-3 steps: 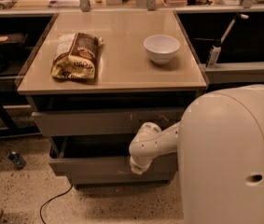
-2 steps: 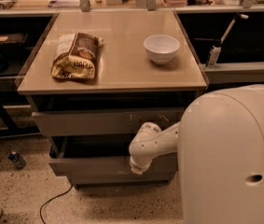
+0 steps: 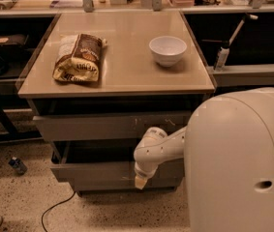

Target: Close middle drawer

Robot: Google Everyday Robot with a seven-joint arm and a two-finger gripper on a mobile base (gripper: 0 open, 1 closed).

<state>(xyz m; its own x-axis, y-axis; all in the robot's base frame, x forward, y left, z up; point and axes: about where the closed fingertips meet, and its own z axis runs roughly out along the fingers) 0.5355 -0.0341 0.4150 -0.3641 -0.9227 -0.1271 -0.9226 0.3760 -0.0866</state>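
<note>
The middle drawer [image 3: 93, 172] is the lower grey front under the table, standing out a little from the cabinet, with a dark gap above it. The grey drawer front with pale scratch marks [image 3: 102, 125] sits above it. My white arm reaches left from my body [image 3: 238, 163], bends down in front of the drawers, and its gripper [image 3: 140, 181] rests against the right part of the middle drawer's front.
On the table top [image 3: 127, 66] lie a brown snack bag [image 3: 78, 57] and a white bowl [image 3: 167, 49]. A small bottle [image 3: 17, 165] and a cable [image 3: 54, 209] lie on the speckled floor at the left. Dark shelving stands on both sides.
</note>
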